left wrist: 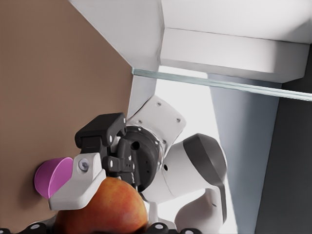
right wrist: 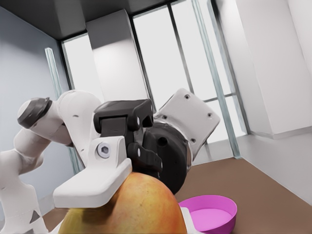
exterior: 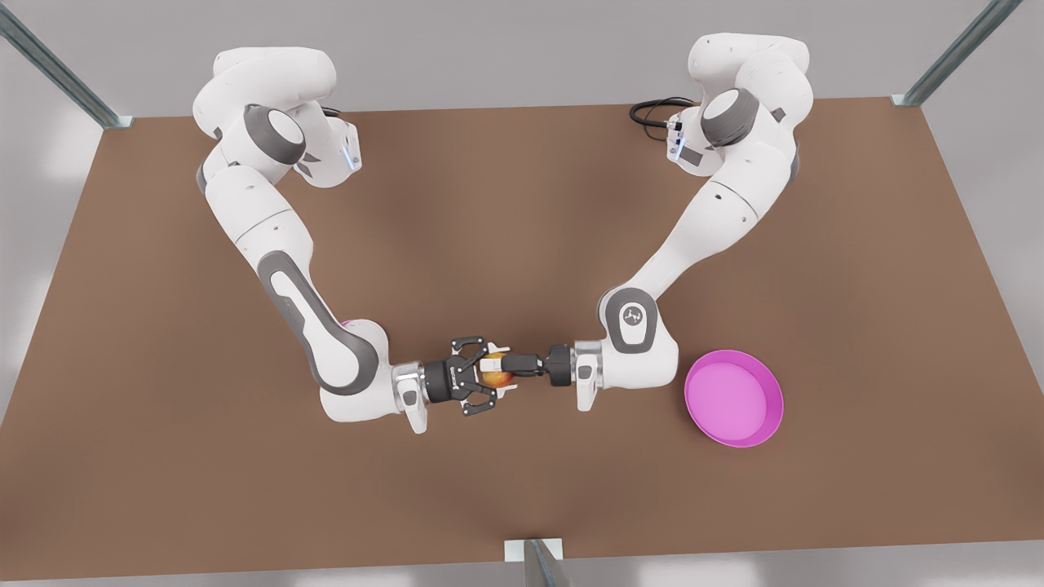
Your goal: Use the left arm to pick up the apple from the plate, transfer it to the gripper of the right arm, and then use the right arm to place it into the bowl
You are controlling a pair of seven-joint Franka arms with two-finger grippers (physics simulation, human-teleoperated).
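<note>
Apple (exterior: 495, 376), round, smooth, red-orange fading to yellow, hangs above the brown matte worktop (exterior: 522, 244), pinched in the left gripper (exterior: 499, 371)'s slim clenched jaws; the right gripper (exterior: 484, 375)'s linkage jaws stand spread around it; the shallow magenta plate (exterior: 730, 399) lies beyond; the bowl (left wrist: 52, 176) is half hidden.

red-orange apple (exterior: 494, 377) with yellow patch, magenta plate (exterior: 733, 398), brown table (exterior: 522, 212), white-and-grey arms

Brown table (exterior: 522, 505), grey walls, tall bright windows (right wrist: 161, 58) w/ metal frames.
</note>
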